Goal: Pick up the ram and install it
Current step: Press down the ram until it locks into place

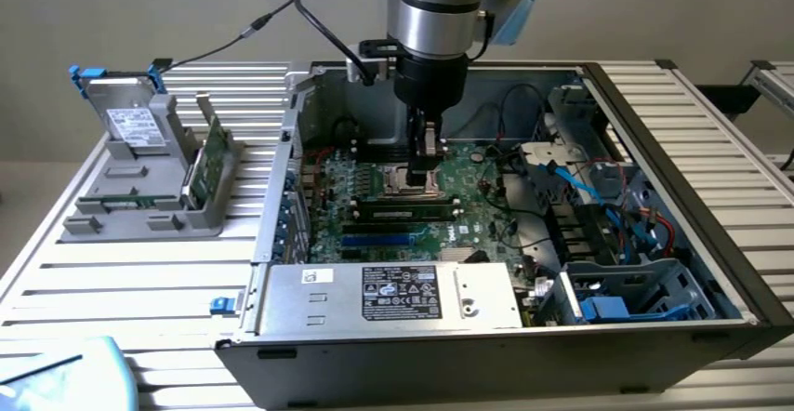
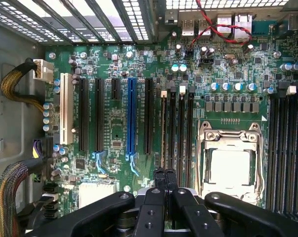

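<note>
Already the ram [image 1: 403, 213] sits in a motherboard [image 1: 466, 192] slot inside the case [image 1: 694, 244]; just above, our gripper [image 1: 427, 165] hangs with fingers [image 2: 165, 180] pressed together, holding nothing. We judge seating is in hand; pressing calls for an even, straight push.

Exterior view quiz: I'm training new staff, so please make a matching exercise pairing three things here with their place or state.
Things:
1. slim green ram stick
2. black end effector
3. silver metal power supply box

Places or states:
a. inside the open black computer case, along the side nearest the camera
b. upright in the grey plastic holder, outside the case
c. shut, just above the large green motherboard

Pairs: 1-b; 2-c; 3-a
</note>
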`<state>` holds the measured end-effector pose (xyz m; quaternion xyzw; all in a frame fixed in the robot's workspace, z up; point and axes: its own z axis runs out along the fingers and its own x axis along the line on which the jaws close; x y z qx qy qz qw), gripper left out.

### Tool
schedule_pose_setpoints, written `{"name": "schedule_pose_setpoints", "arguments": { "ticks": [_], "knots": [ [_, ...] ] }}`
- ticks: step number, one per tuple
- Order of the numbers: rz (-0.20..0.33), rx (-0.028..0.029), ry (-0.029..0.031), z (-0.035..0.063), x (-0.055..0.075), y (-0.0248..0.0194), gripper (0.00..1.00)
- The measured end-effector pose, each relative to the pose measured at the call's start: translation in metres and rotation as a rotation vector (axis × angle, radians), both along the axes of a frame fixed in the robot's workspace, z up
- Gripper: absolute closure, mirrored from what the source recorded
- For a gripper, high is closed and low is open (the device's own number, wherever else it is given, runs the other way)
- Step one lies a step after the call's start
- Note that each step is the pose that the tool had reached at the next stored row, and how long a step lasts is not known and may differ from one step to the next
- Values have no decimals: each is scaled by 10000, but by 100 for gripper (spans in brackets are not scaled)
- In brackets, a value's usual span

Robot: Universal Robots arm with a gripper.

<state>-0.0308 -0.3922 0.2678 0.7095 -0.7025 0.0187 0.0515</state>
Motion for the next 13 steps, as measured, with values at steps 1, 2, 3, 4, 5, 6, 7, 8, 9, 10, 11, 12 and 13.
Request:
{"name": "schedule_pose_setpoints", "arguments": {
  "ticks": [1, 2, 3, 4, 5, 6, 7, 8, 9, 10, 11, 12, 13],
  "knots": [
    [0, -1, 1, 0, 0, 0, 89],
    [0, -1, 0, 0, 0, 0, 89],
    [0, -1, 0, 0, 0, 0, 89],
    [-12, -1, 0, 0, 0, 0, 89],
    [-121, -1, 1, 0, 0, 0, 89],
    [-282, -1, 1, 0, 0, 0, 89],
    [-432, 1, 1, 0, 0, 0, 89],
    [-595, 3, 1, -1, 0, 0, 89],
    [-750, 6, 1, -2, 0, 0, 89],
    [-916, 7, 1, -2, 0, 0, 89],
    [-1072, 9, 1, -2, 0, 0, 89],
    [-1234, 11, 1, -3, 0, 0, 89],
    [-1385, 12, 1, -4, 0, 0, 89]
  ]
}}
